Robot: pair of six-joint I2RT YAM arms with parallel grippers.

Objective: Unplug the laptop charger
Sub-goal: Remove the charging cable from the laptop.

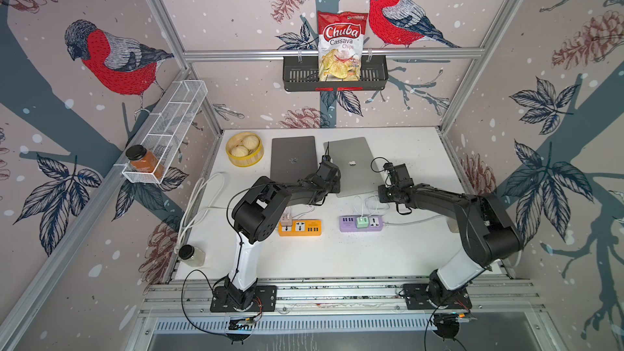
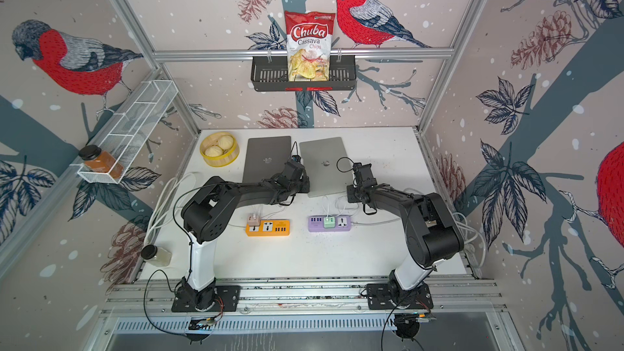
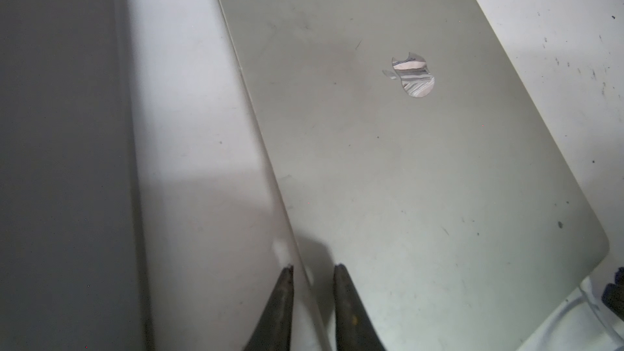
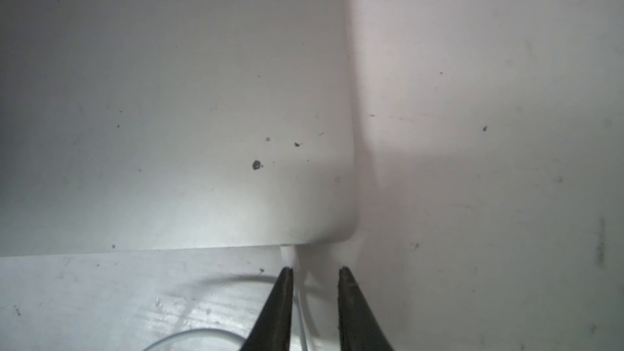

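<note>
Leaves the whole pull to do: finds the charger plug [image 4: 287, 254] seated in the near edge of the silver laptop [image 4: 169, 113] by its right corner, the right gripper [image 4: 314, 269] nearly closed astride its cable [image 4: 301, 308], grip impossible to tell, the left gripper [image 3: 313, 267] part open at that laptop's left edge.

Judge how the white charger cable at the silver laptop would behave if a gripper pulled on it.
The white cable lies in loose loops, so it is probably floppy; a pull far from the plug would likely take up slack. The plug at the silver laptop's edge looks short and smooth, so it may slip between the right gripper's narrow tips.
</note>
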